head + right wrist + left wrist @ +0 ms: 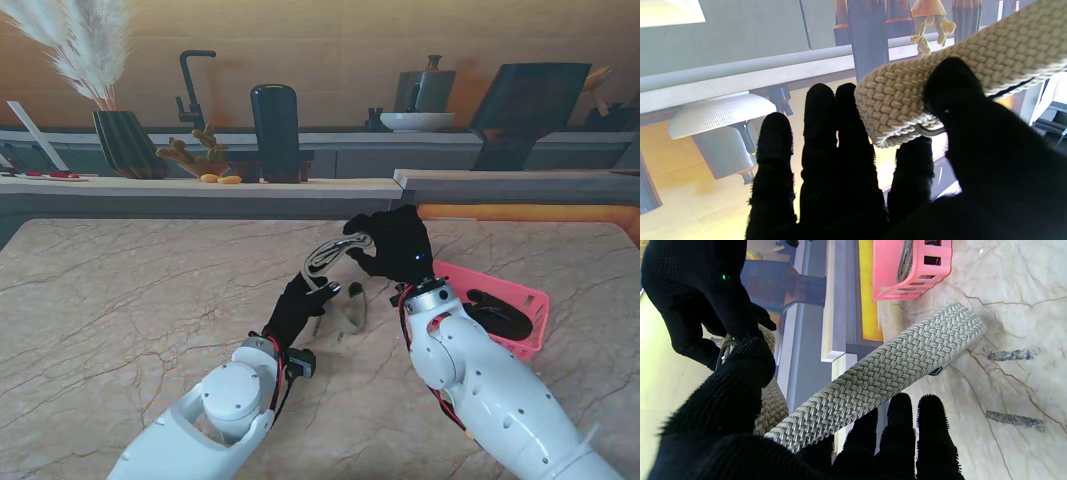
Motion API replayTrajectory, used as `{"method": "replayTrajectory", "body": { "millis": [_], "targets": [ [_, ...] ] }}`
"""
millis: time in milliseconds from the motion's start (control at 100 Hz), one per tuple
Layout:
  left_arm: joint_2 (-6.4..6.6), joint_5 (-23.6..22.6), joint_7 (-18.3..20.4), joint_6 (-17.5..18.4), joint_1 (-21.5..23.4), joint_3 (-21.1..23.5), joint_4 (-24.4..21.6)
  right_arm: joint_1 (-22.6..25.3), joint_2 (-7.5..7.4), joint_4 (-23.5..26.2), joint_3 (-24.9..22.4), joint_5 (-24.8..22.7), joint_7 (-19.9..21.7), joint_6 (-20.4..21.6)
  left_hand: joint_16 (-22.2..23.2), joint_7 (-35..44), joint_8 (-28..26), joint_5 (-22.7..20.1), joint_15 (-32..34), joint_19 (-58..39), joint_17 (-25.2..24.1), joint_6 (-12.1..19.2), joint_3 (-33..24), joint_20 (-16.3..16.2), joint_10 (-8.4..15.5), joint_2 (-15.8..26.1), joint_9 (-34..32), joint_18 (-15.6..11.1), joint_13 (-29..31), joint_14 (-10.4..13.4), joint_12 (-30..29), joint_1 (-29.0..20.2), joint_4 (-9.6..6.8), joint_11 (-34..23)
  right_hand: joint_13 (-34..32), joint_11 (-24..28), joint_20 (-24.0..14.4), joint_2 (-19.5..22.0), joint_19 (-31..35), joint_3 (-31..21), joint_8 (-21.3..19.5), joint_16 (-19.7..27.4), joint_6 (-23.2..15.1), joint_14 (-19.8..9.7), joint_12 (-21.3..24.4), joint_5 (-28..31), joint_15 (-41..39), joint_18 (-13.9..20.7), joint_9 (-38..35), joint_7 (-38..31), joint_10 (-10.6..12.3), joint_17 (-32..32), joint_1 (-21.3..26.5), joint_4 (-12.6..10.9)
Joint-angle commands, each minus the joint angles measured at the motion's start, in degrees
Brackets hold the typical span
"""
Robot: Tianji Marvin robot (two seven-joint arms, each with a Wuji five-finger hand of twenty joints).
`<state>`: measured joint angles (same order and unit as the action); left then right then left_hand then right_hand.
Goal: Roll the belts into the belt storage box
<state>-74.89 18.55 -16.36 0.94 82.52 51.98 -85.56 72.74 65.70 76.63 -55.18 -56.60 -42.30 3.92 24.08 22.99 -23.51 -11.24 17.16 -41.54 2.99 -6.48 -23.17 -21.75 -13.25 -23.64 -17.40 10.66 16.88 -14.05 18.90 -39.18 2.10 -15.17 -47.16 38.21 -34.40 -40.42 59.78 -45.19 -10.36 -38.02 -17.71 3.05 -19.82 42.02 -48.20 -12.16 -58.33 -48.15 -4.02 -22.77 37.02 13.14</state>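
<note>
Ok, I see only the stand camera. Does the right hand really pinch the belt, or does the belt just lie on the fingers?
Observer: It pinches. In the right wrist view, the right hand presses its thumb on the folded end of the woven belt.
Operator: And the left hand?
Observer: The left wrist view shows the left hand with its thumb on the belt; a straight stretch crosses its palm and reaches the table.
Operator: In the box I see only something dark.
Observer: A woven strip also shows inside the pink box.

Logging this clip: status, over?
Right robot hand shut on, left hand loosely supporting, beige woven belt, half rolled. Pink storage box holds dark belt. Nothing obstructing.
</note>
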Motion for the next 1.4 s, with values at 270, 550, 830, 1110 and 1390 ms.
{"method": "replayTrajectory", "body": {
  "millis": [270,550,830,1110,1390],
  "targets": [
    [-2.88,-2.6,-4.6,2.2,-1.1,-2.5,2.5,-2.2,3.31,-4.0,5.8,7.0,2.2,-0.1,-4.3,-17.4,11.0,3.7,-1.2,5.8,-3.2,6.3,1.4,3.4,4.3,2.2,7.1,-8.6,-7.0,5.3,-6.6,4.3,0.77,4.6,1.5,3.6,1.3,8.1,2.0,-2.0,-4.9,-0.7,3.9,-0.7,-0.4,6.3,-1.6,-1.6,0.7,-13.6,3.0,1.1,4.2,-3.7],
    [-4.19,-7.6,-10.9,3.6,-1.7,-2.4,3.8,-1.4,4.88,-4.9,8.5,12.4,4.4,1.3,-4.5,-24.7,12.3,3.7,-0.5,6.3,-4.6,6.1,4.0,3.6,5.1,3.6,8.5,-9.7,-9.4,6.4,-6.4,6.5,0.87,7.9,1.3,4.1,1.4,7.6,2.3,-2.5,-5.1,-0.7,4.7,0.0,-0.3,6.7,-2.0,-2.4,0.4,-13.5,2.2,1.6,4.3,-3.8],
    [-4.79,-7.0,-12.8,4.3,-1.8,-2.3,3.8,-0.4,5.55,-4.6,10.2,15.7,6.6,5.5,-4.3,-23.8,12.3,3.5,0.8,4.4,-3.4,6.5,4.5,2.8,5.7,4.2,7.1,-8.7,-7.6,6.9,-4.6,6.9,1.03,5.2,1.1,4.5,1.5,7.6,2.3,-2.4,-5.6,-0.8,3.0,0.2,-0.4,6.4,-2.1,-2.7,0.8,-13.1,1.5,1.9,3.6,-3.9],
    [-5.22,-6.6,-14.4,5.2,-1.7,-2.1,3.4,-0.1,6.30,-5.1,11.6,19.0,8.6,7.3,-4.1,-21.3,-0.8,3.6,2.2,1.8,-1.9,6.1,10.5,1.5,7.4,11.0,5.4,-7.4,-4.5,8.2,-3.8,3.0,1.97,-2.7,1.2,6.0,1.5,7.3,2.5,-2.3,-6.3,-1.7,2.7,0.6,-1.5,6.1,-3.5,-2.8,1.5,-12.6,0.4,1.8,3.1,-4.6],
    [-5.70,-5.3,-16.4,3.9,-1.3,-1.5,2.2,1.1,5.98,-4.0,11.3,19.2,9.4,8.3,-3.0,23.8,-2.8,0.6,11.2,-8.0,7.7,3.4,21.7,-2.9,7.6,21.9,-13.8,-5.8,10.5,6.6,2.1,-34.6,2.37,-13.1,3.5,7.8,1.8,6.0,2.0,-1.0,-7.1,-2.3,3.0,1.3,-3.0,3.3,-3.8,-3.3,5.5,-12.3,-0.9,3.0,0.4,-5.1]
  ]
}}
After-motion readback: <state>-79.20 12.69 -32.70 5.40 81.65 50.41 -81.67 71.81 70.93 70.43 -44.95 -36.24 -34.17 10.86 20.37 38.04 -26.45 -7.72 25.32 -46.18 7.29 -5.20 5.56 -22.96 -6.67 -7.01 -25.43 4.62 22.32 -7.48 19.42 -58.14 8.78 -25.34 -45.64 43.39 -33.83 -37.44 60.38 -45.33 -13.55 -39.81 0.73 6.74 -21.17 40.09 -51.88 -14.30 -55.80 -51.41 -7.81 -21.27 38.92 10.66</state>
